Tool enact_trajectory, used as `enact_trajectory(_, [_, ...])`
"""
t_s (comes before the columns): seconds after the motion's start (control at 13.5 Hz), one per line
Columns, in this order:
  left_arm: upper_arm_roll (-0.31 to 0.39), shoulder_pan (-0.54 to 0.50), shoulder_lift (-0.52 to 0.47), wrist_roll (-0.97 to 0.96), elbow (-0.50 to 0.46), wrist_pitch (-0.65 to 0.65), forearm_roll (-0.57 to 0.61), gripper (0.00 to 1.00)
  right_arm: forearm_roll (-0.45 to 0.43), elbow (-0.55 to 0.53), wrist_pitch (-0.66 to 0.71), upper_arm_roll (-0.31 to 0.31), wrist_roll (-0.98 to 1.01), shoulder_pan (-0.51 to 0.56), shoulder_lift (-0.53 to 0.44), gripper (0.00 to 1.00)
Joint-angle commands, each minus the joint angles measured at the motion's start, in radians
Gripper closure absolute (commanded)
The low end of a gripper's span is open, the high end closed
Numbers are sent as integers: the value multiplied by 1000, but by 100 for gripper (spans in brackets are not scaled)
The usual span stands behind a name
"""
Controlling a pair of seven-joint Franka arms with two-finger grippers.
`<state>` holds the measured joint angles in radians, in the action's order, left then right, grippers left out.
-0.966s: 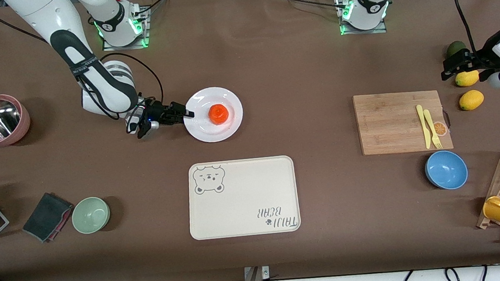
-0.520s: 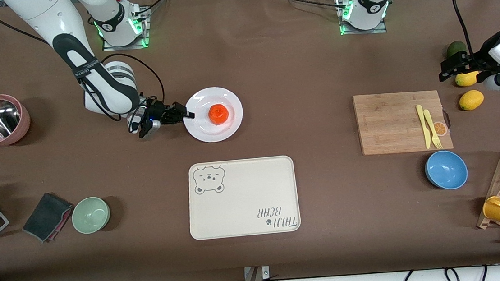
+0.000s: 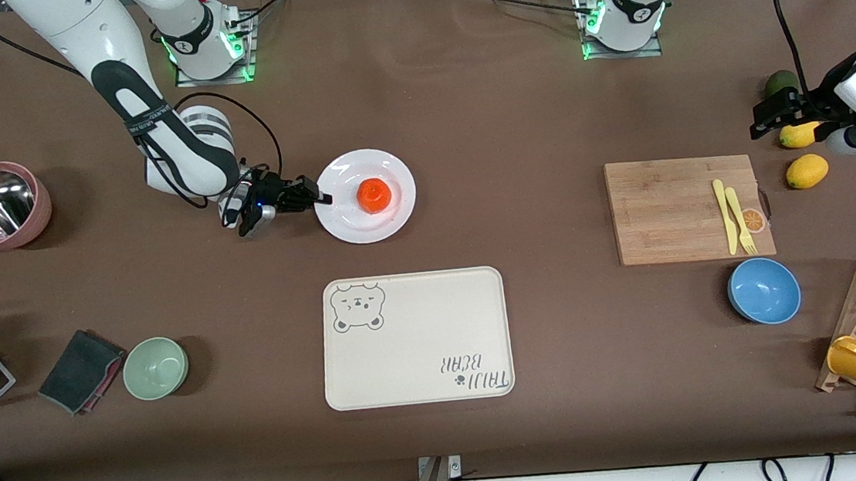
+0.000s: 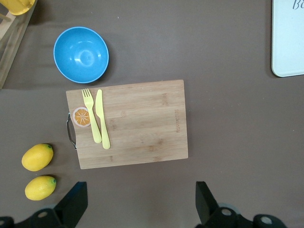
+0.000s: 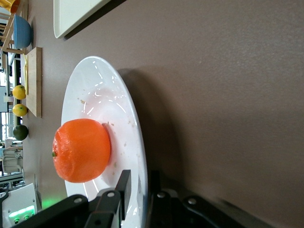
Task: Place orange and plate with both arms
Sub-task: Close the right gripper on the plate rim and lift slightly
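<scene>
**Right gripper pinching the rim of the plate with the orange aboard**

The right gripper (image 3: 318, 198) is reaching low across the brown table (image 3: 494, 111) and closing on the edge of the white plate (image 3: 387, 219). In the right wrist view its two black fingers (image 5: 124, 183) are straddling the plate's rim (image 5: 137, 142), one above and one below, nearly together with only the thin rim between them. The orange (image 3: 374, 195) is sitting on the plate, close to its middle, and is showing as a bright, slightly flattened fruit (image 5: 80, 150) just beside the gripped edge. The plate is lying flat on the table, farther from the front camera than the cream bear-print tray (image 3: 415, 338), and toward the right arm's end of the table.

The left gripper (image 3: 762, 120) is waiting above the left arm's end of the table, over the spot beside two yellow lemons (image 3: 807, 170) and a dark green fruit (image 3: 778, 82). Its fingers (image 4: 73, 204) are standing wide apart and are holding nothing. Under its wrist camera are lying a wooden cutting board (image 4: 142, 123) carrying a yellow fork (image 4: 91, 116) and a yellow knife (image 4: 102, 119), with a blue bowl (image 4: 80, 54) just beside the board.
</scene>
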<state>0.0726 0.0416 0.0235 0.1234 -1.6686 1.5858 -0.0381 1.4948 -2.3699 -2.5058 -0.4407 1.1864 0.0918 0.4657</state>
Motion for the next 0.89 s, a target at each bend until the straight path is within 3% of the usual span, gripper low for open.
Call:
enact_trajectory(0.0, [1, 1, 16, 19, 35, -26, -3, 0, 28, -3, -16, -9, 33, 0, 4, 87])
enact_trajectory(0.82, [1, 1, 23, 19, 35, -26, -3, 0, 28, -2, -14, -7, 44, 0, 11, 100])
